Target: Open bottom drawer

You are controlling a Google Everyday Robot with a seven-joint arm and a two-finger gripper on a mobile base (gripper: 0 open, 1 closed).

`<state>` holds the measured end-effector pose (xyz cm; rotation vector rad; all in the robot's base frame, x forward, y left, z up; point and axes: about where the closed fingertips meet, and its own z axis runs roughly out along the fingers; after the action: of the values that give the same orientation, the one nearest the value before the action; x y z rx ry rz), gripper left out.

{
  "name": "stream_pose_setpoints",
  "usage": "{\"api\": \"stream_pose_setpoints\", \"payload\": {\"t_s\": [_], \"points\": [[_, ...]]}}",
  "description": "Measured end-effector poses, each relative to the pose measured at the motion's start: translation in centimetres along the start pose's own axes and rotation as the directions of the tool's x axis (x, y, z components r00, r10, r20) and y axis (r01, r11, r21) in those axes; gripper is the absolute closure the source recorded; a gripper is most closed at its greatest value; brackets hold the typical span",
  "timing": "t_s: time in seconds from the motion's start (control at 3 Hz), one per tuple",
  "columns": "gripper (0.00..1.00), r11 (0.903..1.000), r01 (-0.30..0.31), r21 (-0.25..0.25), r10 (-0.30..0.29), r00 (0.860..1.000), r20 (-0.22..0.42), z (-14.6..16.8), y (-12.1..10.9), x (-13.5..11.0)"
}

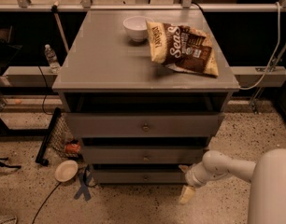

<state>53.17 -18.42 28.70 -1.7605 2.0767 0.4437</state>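
The grey cabinet [105,55] has three drawers. The bottom drawer [119,176] is the lowest, a flat grey front with a small round knob [145,177], and it stands near the floor with a dark gap above it. My gripper [185,182] is at the right end of that drawer front, low over the floor, to the right of the knob. Its pale fingers [186,195] are spread apart and hold nothing. The white arm [227,164] comes in from the lower right.
A white bowl [135,28] and a chip bag [182,48] lie on the cabinet top. The middle drawer [144,156] and top drawer [143,125] sit above. On the floor at left are a small bowl [66,170], blue tape [83,186], a wire basket [63,134] and cables.
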Motion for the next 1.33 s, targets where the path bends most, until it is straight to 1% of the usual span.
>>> {"api": "stream_pose_setpoints", "payload": {"t_s": [0.33, 0.67, 1.0, 1.33], "points": [[0.0, 0.9999, 0.012, -0.012, -0.012, 1.0, -0.009, 0.9, 0.2, 0.2], [0.0, 0.9995, 0.023, -0.021, -0.023, 1.0, -0.011, 2.1, -0.2, 1.0], [0.0, 0.9988, 0.049, 0.001, -0.049, 0.999, -0.001, 2.6, -1.3, 1.4], [0.0, 0.9904, 0.135, 0.03, -0.134, 0.991, -0.026, 5.6, -2.6, 1.1]]}}
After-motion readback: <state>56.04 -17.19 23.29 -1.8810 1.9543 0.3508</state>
